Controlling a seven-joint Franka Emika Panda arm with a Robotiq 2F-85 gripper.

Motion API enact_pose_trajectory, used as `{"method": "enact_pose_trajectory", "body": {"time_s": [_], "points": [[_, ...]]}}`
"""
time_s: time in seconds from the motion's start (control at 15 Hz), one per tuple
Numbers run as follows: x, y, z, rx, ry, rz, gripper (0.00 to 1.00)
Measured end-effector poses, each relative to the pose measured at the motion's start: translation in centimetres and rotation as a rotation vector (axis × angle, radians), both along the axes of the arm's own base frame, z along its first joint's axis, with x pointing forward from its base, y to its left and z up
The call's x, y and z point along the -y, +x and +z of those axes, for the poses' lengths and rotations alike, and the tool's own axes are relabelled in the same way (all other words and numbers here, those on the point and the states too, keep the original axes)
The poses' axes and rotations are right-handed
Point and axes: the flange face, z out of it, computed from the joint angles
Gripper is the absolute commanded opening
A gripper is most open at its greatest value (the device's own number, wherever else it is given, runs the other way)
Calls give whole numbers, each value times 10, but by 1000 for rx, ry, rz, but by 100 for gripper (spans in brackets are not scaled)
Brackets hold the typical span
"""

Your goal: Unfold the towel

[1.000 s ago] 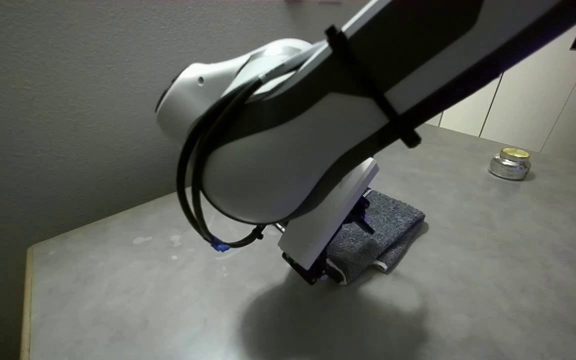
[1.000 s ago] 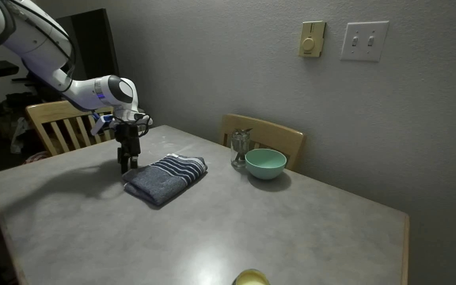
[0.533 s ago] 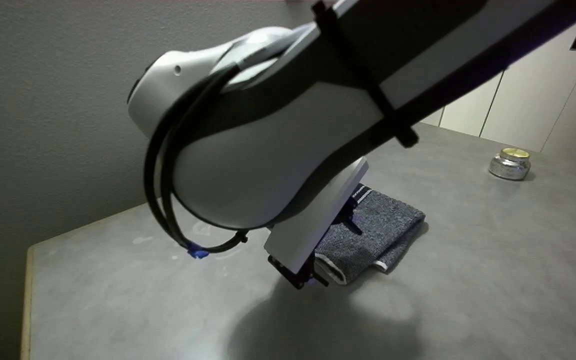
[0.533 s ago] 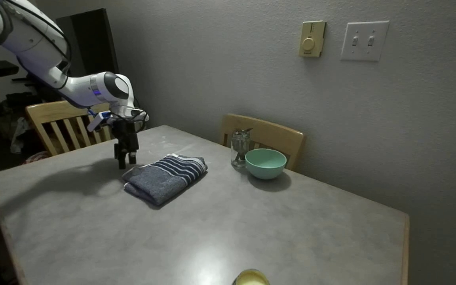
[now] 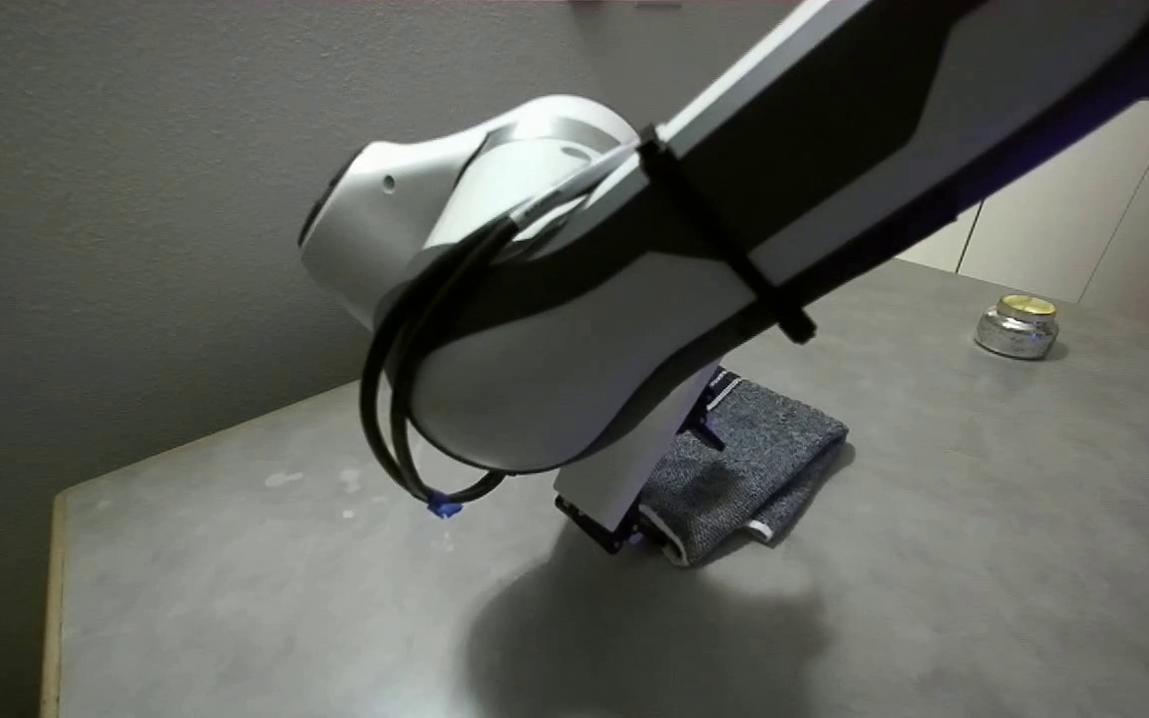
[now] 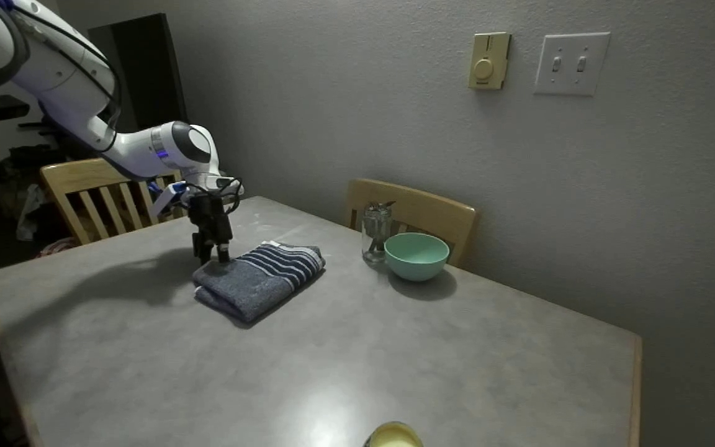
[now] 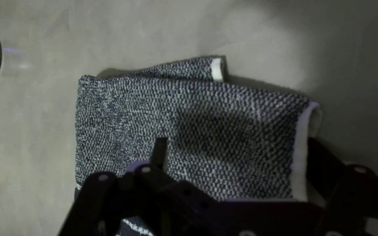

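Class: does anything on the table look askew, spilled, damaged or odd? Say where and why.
In an exterior view, pale irregular blotches mark the flat grey tabletop; whether spilled, I cannot tell. In the wrist view, the dark grey-blue rectangular cloth towel looks unevenly folded: a white-trimmed layer juts from beneath the top one.

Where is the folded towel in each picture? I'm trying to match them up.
In an exterior view: towel, right of centre, partly behind the arm.
In an exterior view: towel, left of centre.
Wrist view: towel, filling the middle.
Shared landmark: the hand, in all three.
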Motion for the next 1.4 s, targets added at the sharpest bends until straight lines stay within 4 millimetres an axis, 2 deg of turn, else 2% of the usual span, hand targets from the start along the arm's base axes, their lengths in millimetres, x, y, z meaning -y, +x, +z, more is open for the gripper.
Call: {"method": "enact_pose_trajectory", "body": {"time_s": [0.27,0.47,0.53,0.6,0.8,1.2,1.33,1.4], "points": [[5,7,1,14,-10,0,100],[17,13,0,29,-47,6,100],[22,15,-1,33,-58,5,75],[25,17,-2,34,-64,3,74],[26,17,-2,34,-64,2,53],[16,13,-7,26,-51,13,10],[12,12,-10,23,-46,16,0],[11,12,-10,21,-41,16,0]]}}
